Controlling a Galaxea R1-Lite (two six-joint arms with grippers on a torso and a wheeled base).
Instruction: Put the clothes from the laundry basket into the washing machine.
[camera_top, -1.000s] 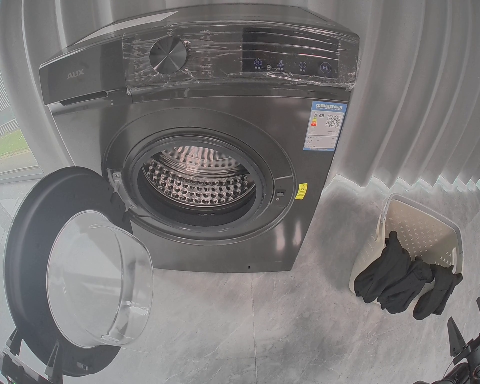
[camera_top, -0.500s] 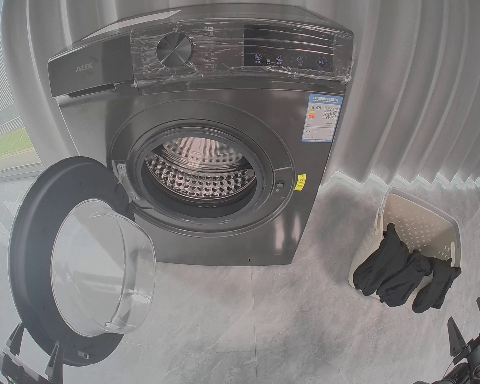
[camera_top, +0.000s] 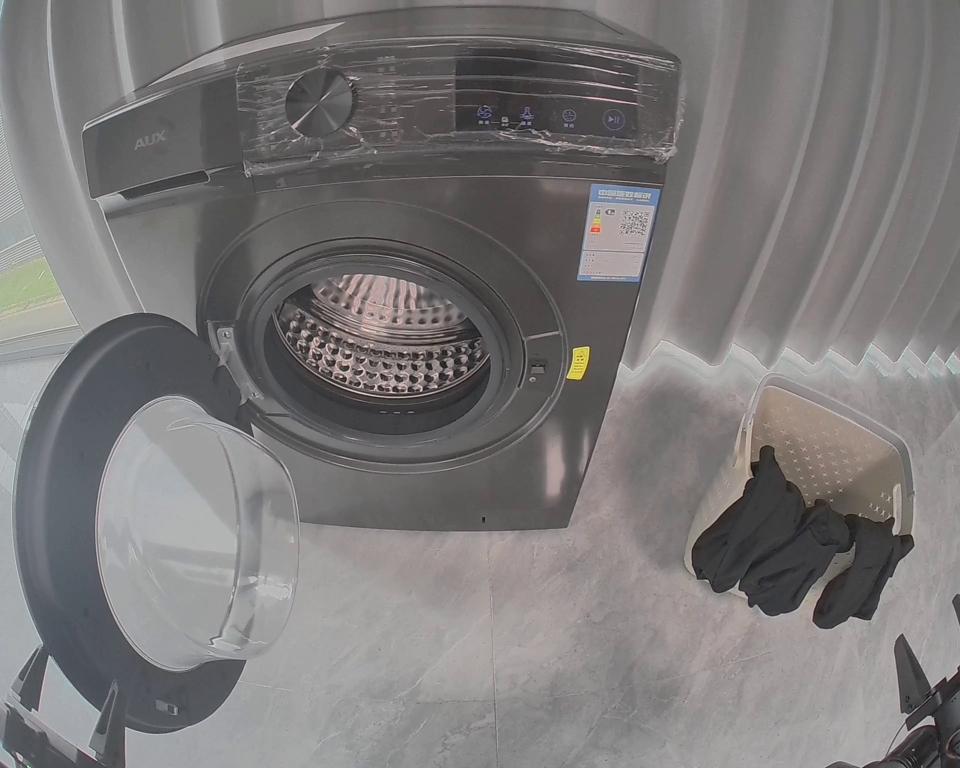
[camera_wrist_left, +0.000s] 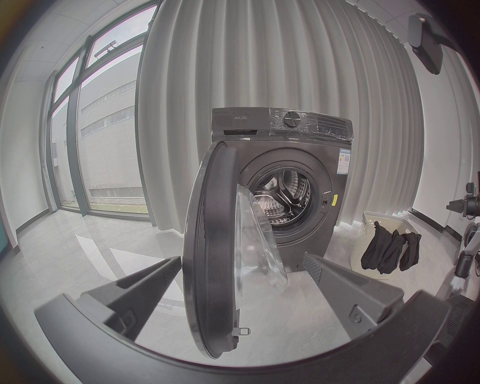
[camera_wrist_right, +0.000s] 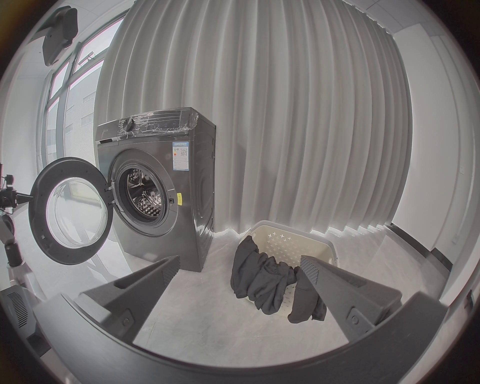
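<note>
Currently clothes (camera_top: 790, 548) hang down over the laundry basket (camera_top: 835, 455) rim; left end effector (camera_wrist_left: 240, 260), right end effector (camera_wrist_right: 239, 262) gape empty.

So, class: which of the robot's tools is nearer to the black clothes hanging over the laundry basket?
Right. The right tool is just short of the clothes, on the robot's side; the left tool is far across the floor, by the open door.
</note>
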